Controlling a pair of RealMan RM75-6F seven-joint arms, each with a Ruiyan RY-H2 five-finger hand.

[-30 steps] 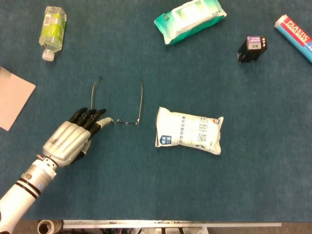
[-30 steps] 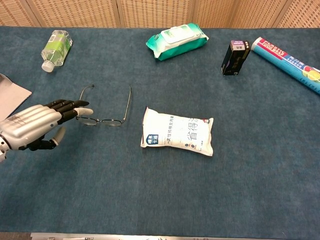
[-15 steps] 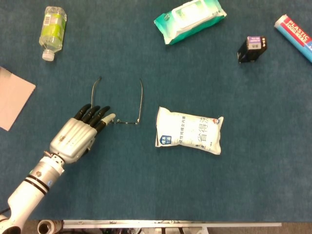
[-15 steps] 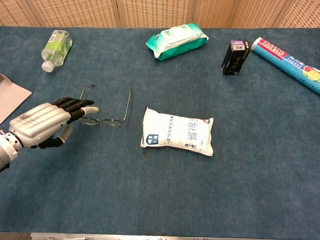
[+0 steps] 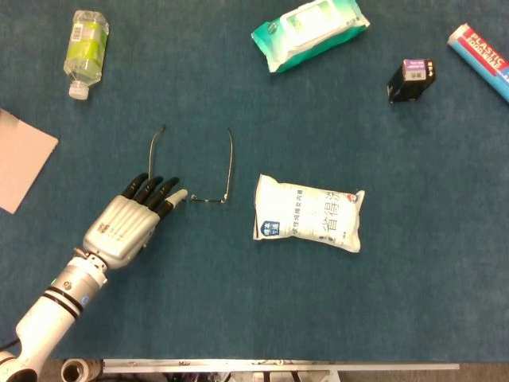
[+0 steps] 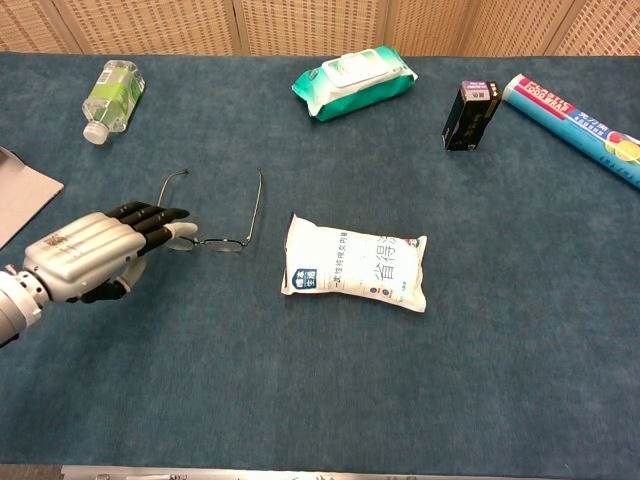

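Down at seven o'clock in the head view sits my left hand (image 5: 127, 224), palm down on the blue table (image 5: 238, 302), fingers together and stretched toward two o'clock, their dark tips over the left lens of the glasses (image 5: 208, 200); whether I have any grip on the frame I cannot tell from up here. Those glasses lie flat with both temples open, running toward twelve o'clock. Just at three o'clock of them lies a white pouch (image 5: 308, 222). Far off at eleven o'clock lies a green bottle (image 5: 85, 49), at one o'clock a wipes pack (image 5: 310, 32), and toward two o'clock a small dark box (image 5: 411, 79). Chest view now: my left hand (image 6: 95, 255) comes in from nine o'clock, fingertips (image 6: 165, 214) at the near lens of the glasses (image 6: 225, 241), thumb tucked beneath; contact or a hair's gap, I cannot say. The pouch (image 6: 355, 272) lies at three o'clock of the glasses, apart from them. My right hand shows in neither view.
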